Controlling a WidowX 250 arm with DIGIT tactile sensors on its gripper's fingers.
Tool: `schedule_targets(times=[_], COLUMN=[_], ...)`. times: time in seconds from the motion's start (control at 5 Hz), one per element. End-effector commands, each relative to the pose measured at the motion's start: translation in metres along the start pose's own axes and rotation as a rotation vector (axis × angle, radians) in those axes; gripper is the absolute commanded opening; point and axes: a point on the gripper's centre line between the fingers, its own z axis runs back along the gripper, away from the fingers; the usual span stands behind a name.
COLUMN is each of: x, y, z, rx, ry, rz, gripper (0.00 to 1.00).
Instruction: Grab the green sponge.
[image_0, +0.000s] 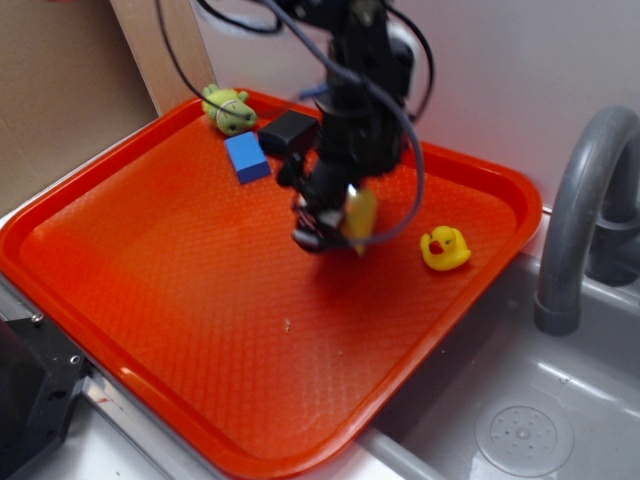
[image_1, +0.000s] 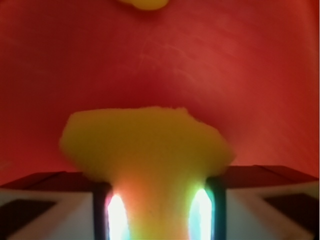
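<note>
An orange tray (image_0: 150, 250) fills most of my exterior view, its right edge lying over a grey sink (image_0: 560, 420) with a curved tap (image_0: 580, 220) behind. My arm comes down over the tray's middle, a little toward the far edge, and my gripper (image_0: 335, 225) sits low above the tray floor. Between its fingers (image_1: 102, 210) is the green sponge (image_0: 361, 218), mostly yellow foam as it shows here. In the wrist view the sponge (image_1: 150, 150) narrows where the two fingers pinch it from either side and bulges out wide beyond the tips, so I read the jaws as closed on it, with the foam squeezed. Its long axis appears to run out from the fingers, tilted down toward the tray. Whether its lower end touches the tray or hangs just clear I cannot tell; the frame is blurred there. My judgement: the grab looks made, and any lift now depends on that pinch holding soft foam. A rubber duck (image_0: 445, 248) stands near the right edge, apart from the sponge. A blue block (image_0: 247, 157) and a small green plush toy (image_0: 229, 108) lie by the far-left corner.
</note>
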Motion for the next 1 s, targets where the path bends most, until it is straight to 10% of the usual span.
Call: schedule_targets(times=[0.0,0.6,0.8], x=[-0.082,-0.139,-0.145], y=[-0.005,-0.035,-0.042], z=[0.082,0.135,0.141], rx=[-0.098,-0.214,-0.240], ry=[-0.026,-0.150,-0.250], rz=[0.528,1.272,1.216], gripper=[0.00,0.00,0.00])
